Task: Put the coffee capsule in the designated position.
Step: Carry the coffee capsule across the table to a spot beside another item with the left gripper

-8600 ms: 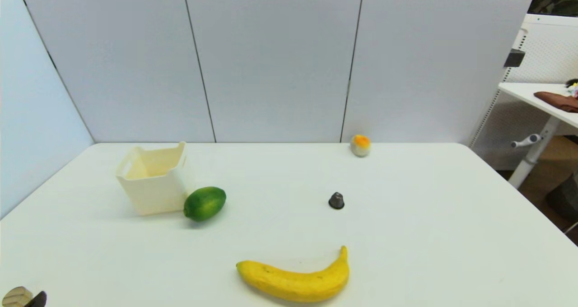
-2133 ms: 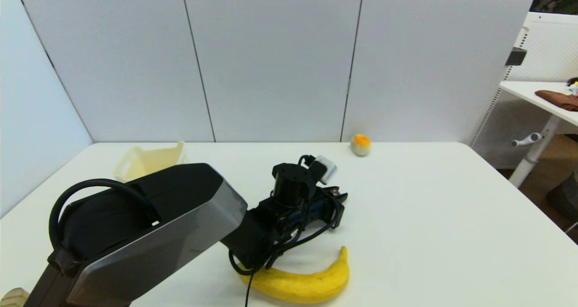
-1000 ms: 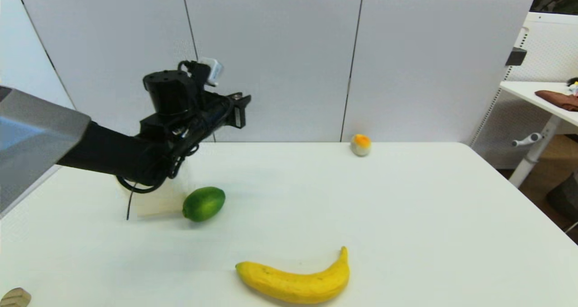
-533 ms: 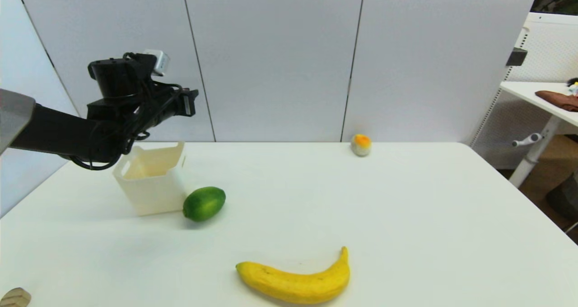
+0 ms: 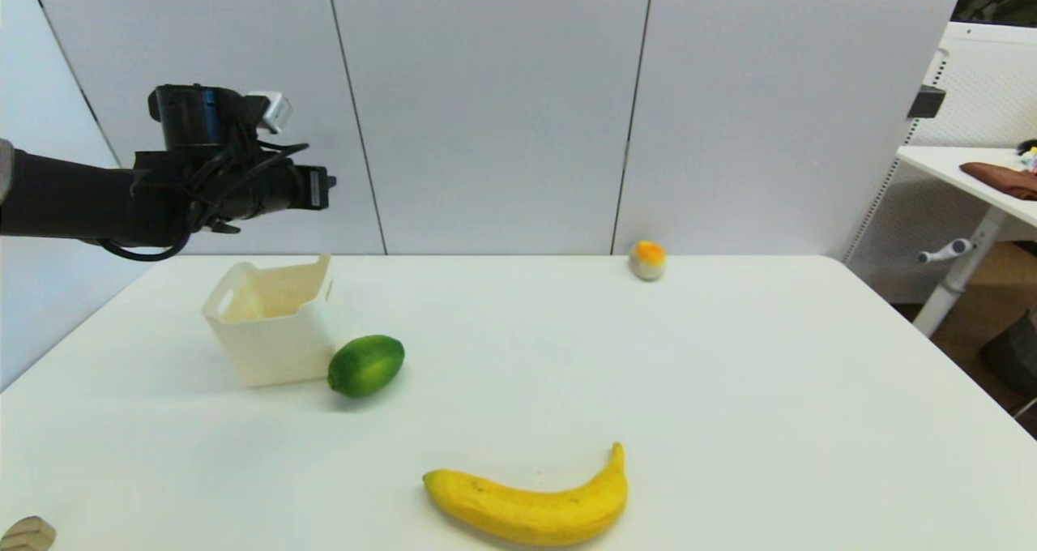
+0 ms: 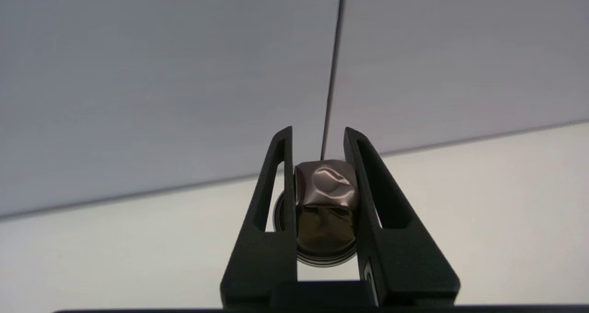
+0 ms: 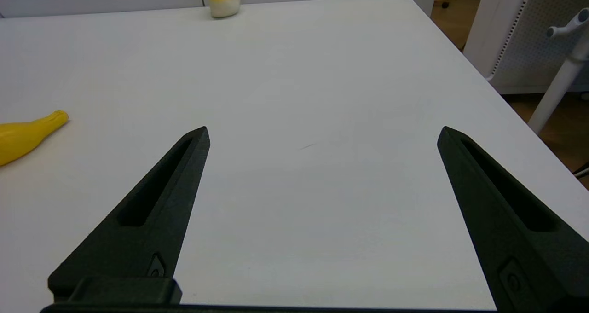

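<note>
This looks like a robotics lab or test cell inside an office. A plain white bench (image 5: pixel 729 389) is fenced on two sides by grey partition panels (image 5: pixel 486 105). Beyond them stand a white perforated screen (image 5: pixel 984 89) and a height-adjustable desk (image 5: pixel 964 174) with a crank handle (image 5: pixel 944 252).

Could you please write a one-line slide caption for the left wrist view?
Left gripper shut on the dented coffee capsule, held in the air before the grey wall panels.
</note>
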Robot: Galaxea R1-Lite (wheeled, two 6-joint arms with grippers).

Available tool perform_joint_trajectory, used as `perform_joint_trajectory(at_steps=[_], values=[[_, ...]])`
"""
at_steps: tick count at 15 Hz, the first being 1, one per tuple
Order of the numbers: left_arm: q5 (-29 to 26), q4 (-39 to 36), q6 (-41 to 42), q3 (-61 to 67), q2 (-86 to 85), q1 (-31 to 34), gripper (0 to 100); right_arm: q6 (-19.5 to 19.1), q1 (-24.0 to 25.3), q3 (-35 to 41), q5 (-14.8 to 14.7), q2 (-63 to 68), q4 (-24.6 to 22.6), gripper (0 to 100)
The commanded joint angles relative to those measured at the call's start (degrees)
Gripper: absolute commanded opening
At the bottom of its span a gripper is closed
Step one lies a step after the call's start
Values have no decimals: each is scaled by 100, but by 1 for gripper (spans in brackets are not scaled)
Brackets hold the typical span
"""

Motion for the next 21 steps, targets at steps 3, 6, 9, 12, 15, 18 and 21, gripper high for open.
perform_joint_trajectory(at_steps=[3, 6, 9, 12, 15, 18, 21], values=[[1, 1638, 1, -592, 109, 45, 0, 3, 7, 0, 0, 7, -1, 100], [-8, 2226, 10, -1119, 241, 45, 0, 3, -1, 0, 0, 7, -1, 100], [1, 3070, -7, -1620, 399, 54, 0, 3, 7, 0, 0, 7, -1, 100], [1, 3580, -16, -1998, 575, 124, 0, 3, -1, 0, 0, 7, -1, 100], [1, 4327, -25, -2403, 715, 133, 0, 3, -1, 0, 0, 7, -1, 100], [1, 4793, -34, -2675, 812, 168, 0, 3, -1, 0, 0, 7, -1, 100], [1, 4793, -34, -2693, 926, 177, 0, 3, -1, 0, 0, 7, -1, 100]])
